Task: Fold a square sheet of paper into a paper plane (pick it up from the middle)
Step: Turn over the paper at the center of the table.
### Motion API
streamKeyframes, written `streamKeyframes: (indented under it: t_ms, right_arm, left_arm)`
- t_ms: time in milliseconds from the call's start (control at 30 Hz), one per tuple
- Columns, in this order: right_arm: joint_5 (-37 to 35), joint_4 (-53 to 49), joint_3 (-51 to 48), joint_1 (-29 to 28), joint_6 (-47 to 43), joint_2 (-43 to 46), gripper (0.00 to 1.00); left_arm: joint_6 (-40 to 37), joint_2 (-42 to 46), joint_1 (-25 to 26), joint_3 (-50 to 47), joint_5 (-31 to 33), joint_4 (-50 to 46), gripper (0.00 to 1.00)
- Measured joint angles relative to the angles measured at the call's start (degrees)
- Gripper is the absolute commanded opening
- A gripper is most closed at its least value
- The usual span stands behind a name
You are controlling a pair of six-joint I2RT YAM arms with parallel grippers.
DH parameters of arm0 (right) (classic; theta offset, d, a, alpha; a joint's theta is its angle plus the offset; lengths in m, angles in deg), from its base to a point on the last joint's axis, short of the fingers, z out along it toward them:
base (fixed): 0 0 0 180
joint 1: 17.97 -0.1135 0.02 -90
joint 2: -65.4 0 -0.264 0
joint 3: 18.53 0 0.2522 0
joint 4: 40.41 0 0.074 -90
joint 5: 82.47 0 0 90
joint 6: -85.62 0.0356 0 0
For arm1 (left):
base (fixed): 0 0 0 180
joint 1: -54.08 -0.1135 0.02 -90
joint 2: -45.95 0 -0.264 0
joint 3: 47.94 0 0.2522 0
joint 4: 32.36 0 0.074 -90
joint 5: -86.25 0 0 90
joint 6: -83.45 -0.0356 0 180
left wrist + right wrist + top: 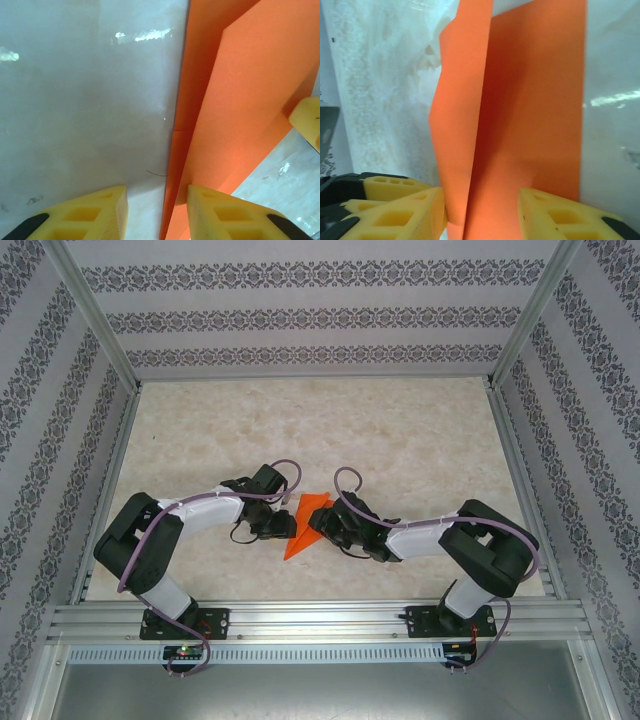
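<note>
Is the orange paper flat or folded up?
Folded. From above, the orange paper is a narrow pointed shape, not a square, and both wrist views show one layer lying over another along straight creases.

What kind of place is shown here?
Probably a laboratory test cell: an aluminium frame encloses the table, patterned panels form walls, and the left arm and right arm are bolted on.
</note>
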Motion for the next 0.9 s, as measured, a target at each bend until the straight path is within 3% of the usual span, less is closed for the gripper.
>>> streamKeyframes:
  t_ms: [133, 367, 533, 900]
  right_arm:
    - [0.17, -0.61, 0.31, 0.00, -0.28, 0.20, 0.46]
    - [-4.20, -16.22, 3.93, 0.37, -3.06, 7.06, 0.47]
    - [-4.50, -18.62, 3.91, 0.74, -3.08, 7.52, 0.46]
    - [-4.52, -21.90, 4.11, 0.74, -3.58, 5.29, 0.48]
  left_arm:
    - [0.15, 0.00, 0.00, 0.00, 0.00, 0.02, 0.34]
    - [0.57, -1.42, 2.47, -0.13, -5.18, 4.81, 0.34]
    - [0.76, -2.10, 3.85, -0.17, -8.39, 6.91, 0.34]
    - [0.76, -2.10, 3.80, -0.17, -8.09, 7.15, 0.33]
